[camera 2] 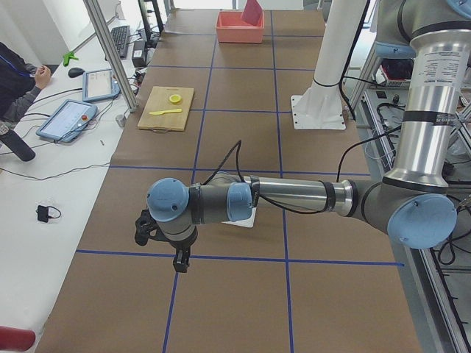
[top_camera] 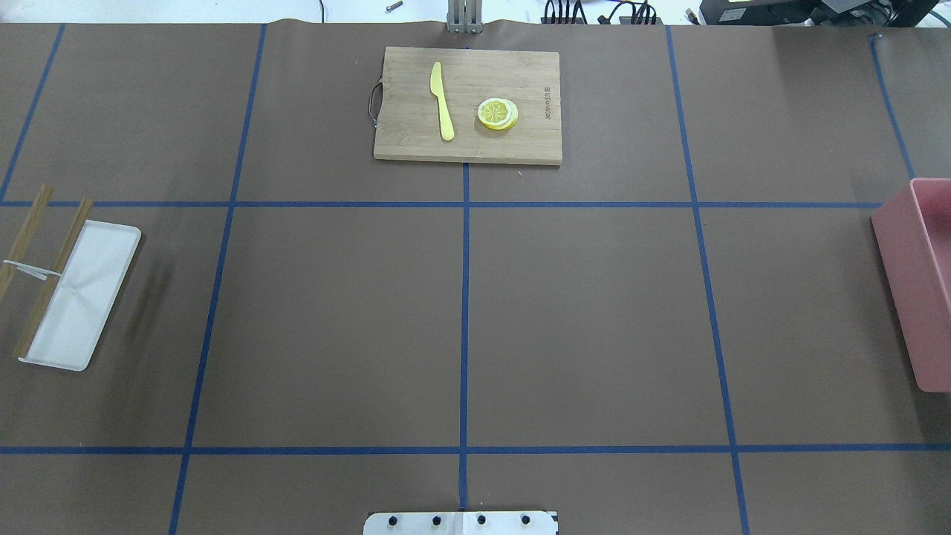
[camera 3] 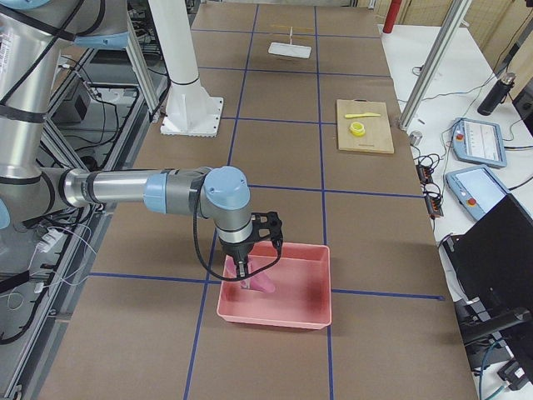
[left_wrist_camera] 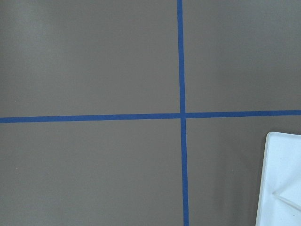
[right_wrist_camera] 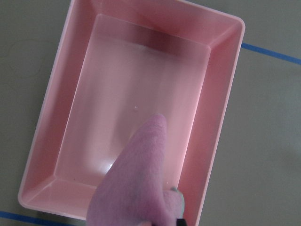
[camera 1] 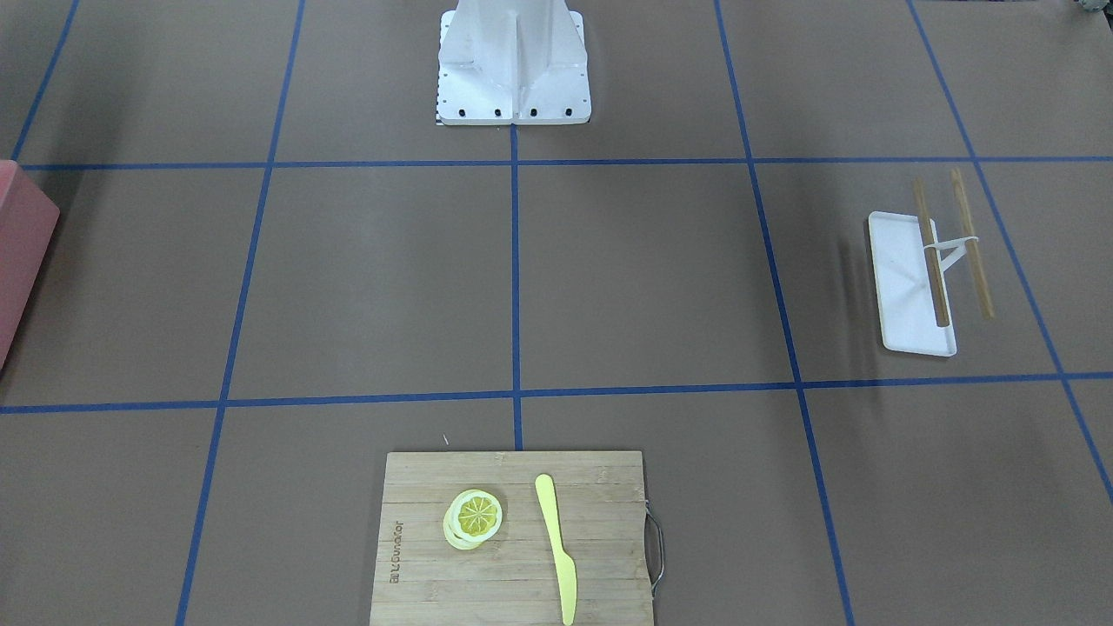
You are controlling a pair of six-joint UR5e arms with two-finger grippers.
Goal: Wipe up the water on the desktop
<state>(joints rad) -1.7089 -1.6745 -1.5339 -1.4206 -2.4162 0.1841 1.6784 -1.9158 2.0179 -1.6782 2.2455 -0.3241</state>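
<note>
The matte brown desktop [top_camera: 594, 319], gridded with blue tape lines, spreads around the white robot pedestal [camera 1: 513, 78]. Well to the pedestal's right, the right gripper [camera 3: 247, 279] pinches a fuzzy pink cloth [right_wrist_camera: 136, 179] above a rectangular pink plastic bin [right_wrist_camera: 61, 117]. Well to the pedestal's left, the left gripper [camera 2: 177, 259] hovers over the desktop; I cannot tell how far apart its fingers are.

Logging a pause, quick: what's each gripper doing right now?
Left gripper: hovering over the desktop; whether it is open or closed cannot be told.
Right gripper: closed, holding a fuzzy pink cloth over the pink plastic bin.
</note>
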